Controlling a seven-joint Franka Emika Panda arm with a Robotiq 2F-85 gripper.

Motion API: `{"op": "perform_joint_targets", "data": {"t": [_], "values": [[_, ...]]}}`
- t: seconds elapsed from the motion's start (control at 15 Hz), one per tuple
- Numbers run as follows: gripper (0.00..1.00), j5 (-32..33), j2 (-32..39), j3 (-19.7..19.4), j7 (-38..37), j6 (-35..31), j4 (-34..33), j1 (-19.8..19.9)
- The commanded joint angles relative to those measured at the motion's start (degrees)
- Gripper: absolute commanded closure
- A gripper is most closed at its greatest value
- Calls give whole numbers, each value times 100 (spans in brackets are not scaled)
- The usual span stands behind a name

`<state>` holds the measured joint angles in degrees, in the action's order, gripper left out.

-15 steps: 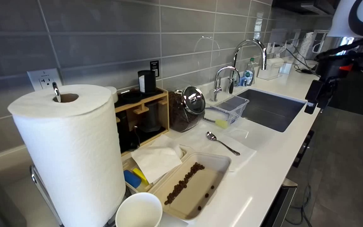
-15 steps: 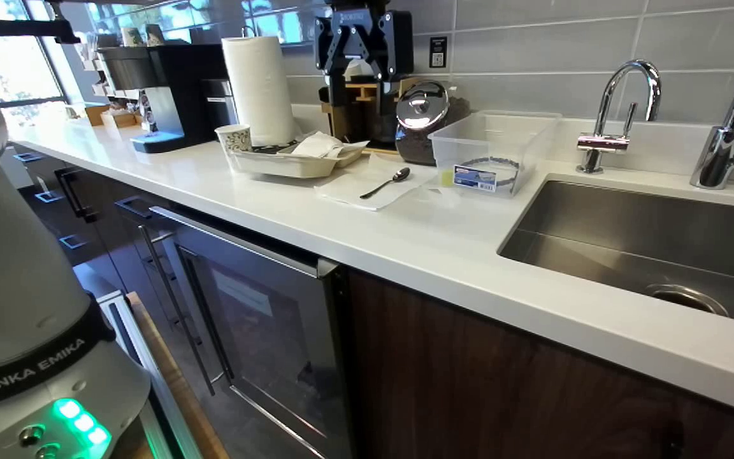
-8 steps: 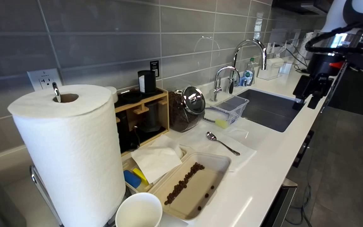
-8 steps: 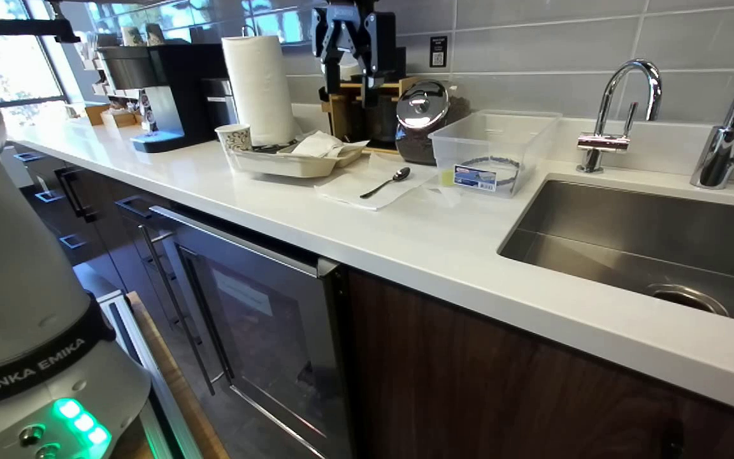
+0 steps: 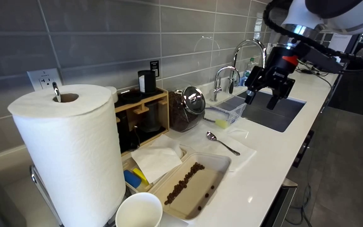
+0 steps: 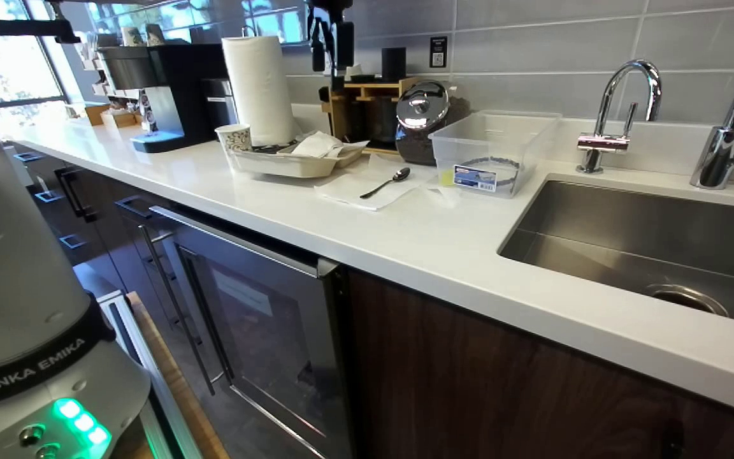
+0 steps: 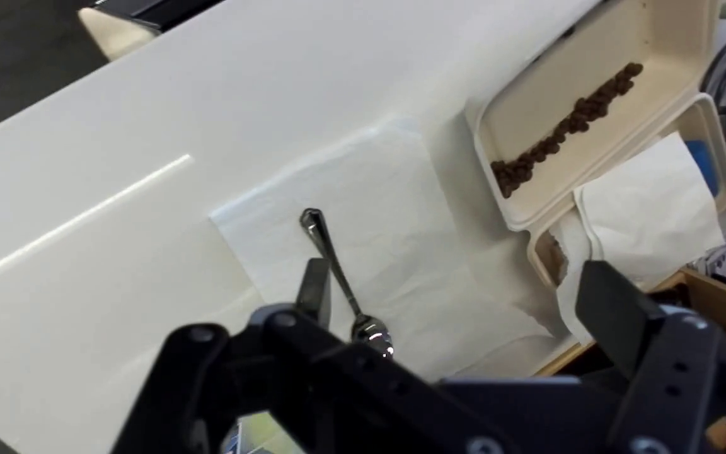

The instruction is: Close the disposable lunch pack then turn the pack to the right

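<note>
From where I stand, the paper-towel roll (image 5: 69,154) comes first on the left, probably kept handy for wiping up, with a paper cup (image 5: 139,210) close to the end of the lunch pack (image 5: 198,186); whether they touch I can't tell. The pack lies open on the tabletop (image 5: 250,179), both halves facing up, I suppose so that closing it is left to do; brown pellets (image 5: 178,188) sit in the near half, and a napkin (image 5: 157,163) covers much of the wall-side one, where it could catch in the fold. Further right, a spoon (image 5: 220,142) rests on a paper sheet (image 5: 235,159), likely to keep it off the bare surface. Rightmost, the claw (image 5: 261,101) hangs in the air, seen against the sink (image 5: 263,120) and well apart from the pack, fingers spread wide with nothing between them, perhaps so it can reach a rim ready to pinch. As for the views, an exterior view shows the patterned outside of the paper cup (image 6: 234,136), yet the pack's front wall hides the pellets there, and the claw is so nearly side-on that I couldn't judge its gap. The wrist view settles that with well-parted fingertips (image 7: 316,289), and it has the spoon below, but crops a corner of the pack.
</note>
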<state>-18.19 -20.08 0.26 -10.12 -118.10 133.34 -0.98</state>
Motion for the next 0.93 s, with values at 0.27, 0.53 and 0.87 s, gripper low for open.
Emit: {"op": "perform_joint_targets", "data": {"t": [0.27, 0.53, 0.87], "values": [[0, -922, 659, 457, -727, -784, 113, -366], [0, -1528, 788, 613, -789, -1359, 435, -572], [0, -2216, 768, 738, -614, -2160, 1160, -751]]}}
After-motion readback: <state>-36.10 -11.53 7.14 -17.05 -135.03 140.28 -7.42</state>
